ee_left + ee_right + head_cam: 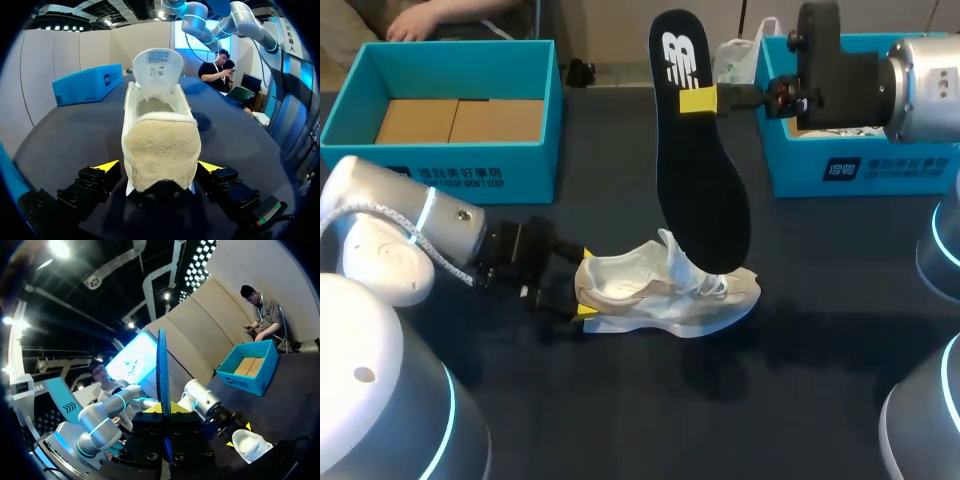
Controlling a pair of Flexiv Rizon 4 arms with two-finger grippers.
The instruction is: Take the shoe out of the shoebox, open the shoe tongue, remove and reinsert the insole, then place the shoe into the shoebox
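While the right gripper clamps its yellow tips on the black insole near the top centre of the head view, that insole stands almost upright. Its narrow end, with the white logo, is high above the table, and its broad end hangs in the air, well above the shoe. That broad end only overlaps the laced front of the shoe in the head view; it is not inside. From the right wrist camera the insole shows edge-on, a thin dark blade rising straight up between that gripper's fingers, so it's a firm, narrow pinch. Down in the middle of the head view the white shoe lies on its sole, toe pointing to the right and heel to the left. Its tongue is pulled up and standing. The left gripper comes in from the lower left and has the heel. In the left wrist view the fingers are set wide, one yellow tip against each side of the fuzzy heel. The raised tongue shows its label ahead of that gripper. One blue shoebox sits open at the upper left, with brown cardboard lining its floor. A second blue shoebox sits at the upper right, behind the right arm's wrist. The shoe rests between the two boxes, well apart from both.
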